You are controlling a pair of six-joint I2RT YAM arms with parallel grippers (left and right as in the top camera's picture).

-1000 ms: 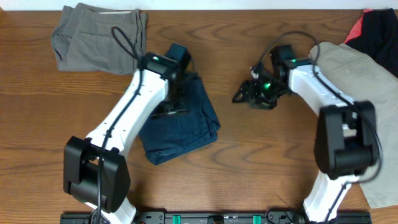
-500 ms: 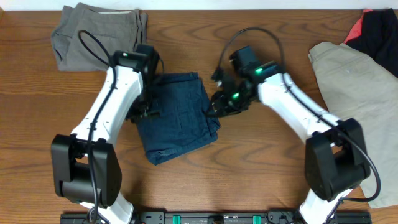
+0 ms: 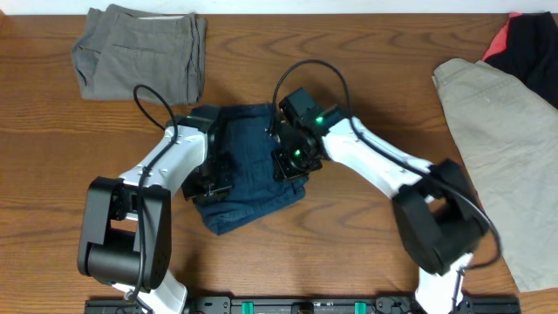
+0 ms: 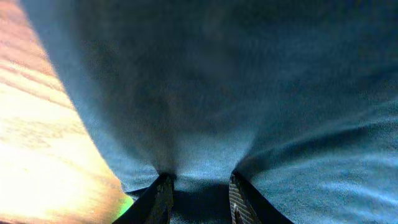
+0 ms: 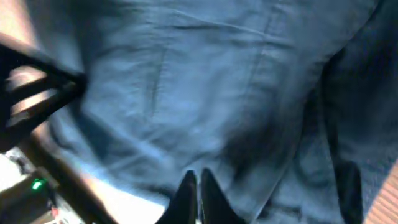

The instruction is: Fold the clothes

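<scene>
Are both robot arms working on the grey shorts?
No: the left gripper and right gripper both sit on the blue shorts; the grey shorts lie apart.

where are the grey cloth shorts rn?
Overhead view: the grey cloth shorts lie at the far left corner of the wooden table, apart from the dark blue denim shorts at centre.

Four garments in play: one dark blue shorts [image 3: 253,161], one grey shorts [image 3: 139,48], one beige shorts [image 3: 506,148], one black-and-coral garment [image 3: 532,48]. Two arms: left arm [image 3: 164,163], right arm [image 3: 375,161]. One table [image 3: 349,257].
</scene>
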